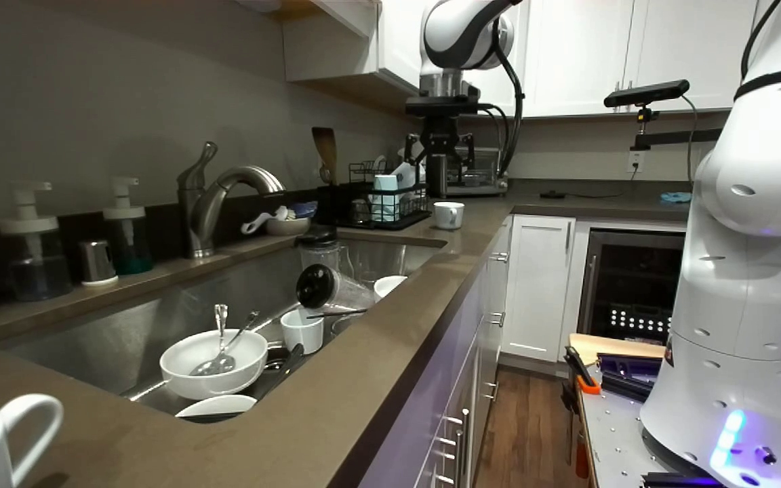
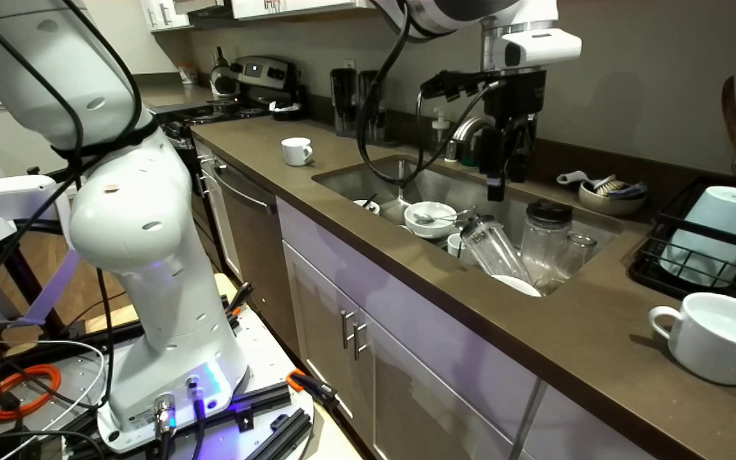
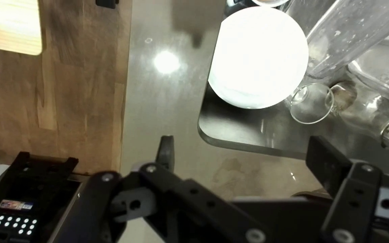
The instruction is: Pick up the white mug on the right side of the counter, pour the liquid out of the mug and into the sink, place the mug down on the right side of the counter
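both exterior views show the white mug (image 2: 722,345), plain and glossy with a loop handle, standing upright on the counter (image 2: 470,281) past the end of the sink (image 1: 92,366); its handle is turned toward the basin and its contents are hard to make out. the worktop, smooth, grey-brown and thick-edged, runs along a grey wall (image 1: 160,81) in a kitchen with white upper cabinets (image 1: 573,54) and a wood floor (image 1: 526,420); a bright reflection (image 3: 166,62) marks its surface in the wrist view. higher than the mug hangs the gripper (image 3: 243,152), its jaws spread wide, a corner of the sink showing beyond them. a black dish rack (image 1: 397,224) with a pale blue cup (image 2: 716,236) in it stands just beside the mug, between it and the wall. the sink is crowded: 2 clear containers (image 2: 494,252) with dark lids, 1 upright and 1 tilted, share it with a white bowl (image 1: 211,369), metal utensils (image 1: 222,317) leaning inside, and a white cup (image 1: 304,332). behind the basin rise a curved faucet (image 1: 209,211) and 2 soap dispensers (image 1: 126,234), while a small bowl (image 2: 607,203) holds a brush (image 2: 611,186) nearer the rack. at the sink's opposite end stands another white mug (image 2: 294,152), and across from the counter the white robot arm (image 1: 736,285) rises from a table (image 1: 611,434).
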Tool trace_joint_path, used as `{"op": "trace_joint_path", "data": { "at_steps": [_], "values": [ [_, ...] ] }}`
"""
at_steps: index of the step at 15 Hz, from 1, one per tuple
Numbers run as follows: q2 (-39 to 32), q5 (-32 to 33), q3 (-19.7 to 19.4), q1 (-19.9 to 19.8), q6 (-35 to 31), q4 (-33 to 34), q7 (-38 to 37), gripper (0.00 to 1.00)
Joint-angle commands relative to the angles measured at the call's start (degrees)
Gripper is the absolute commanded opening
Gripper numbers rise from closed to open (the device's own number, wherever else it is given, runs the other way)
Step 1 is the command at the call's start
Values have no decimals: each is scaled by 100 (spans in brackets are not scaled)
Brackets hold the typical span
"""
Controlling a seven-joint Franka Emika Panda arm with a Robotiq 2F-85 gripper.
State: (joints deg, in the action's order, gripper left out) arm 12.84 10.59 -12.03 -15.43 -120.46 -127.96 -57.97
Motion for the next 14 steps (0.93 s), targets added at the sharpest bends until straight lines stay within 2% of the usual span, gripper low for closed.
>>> {"op": "trace_joint_path", "data": {
  "at_steps": [1,6,14],
  "values": [
    [-7,-19,61,-67,12,13,19,100],
    [-7,-18,81,-62,12,13,18,100],
    [-413,18,21,-62,-14,2,25,100]
  ]
}}
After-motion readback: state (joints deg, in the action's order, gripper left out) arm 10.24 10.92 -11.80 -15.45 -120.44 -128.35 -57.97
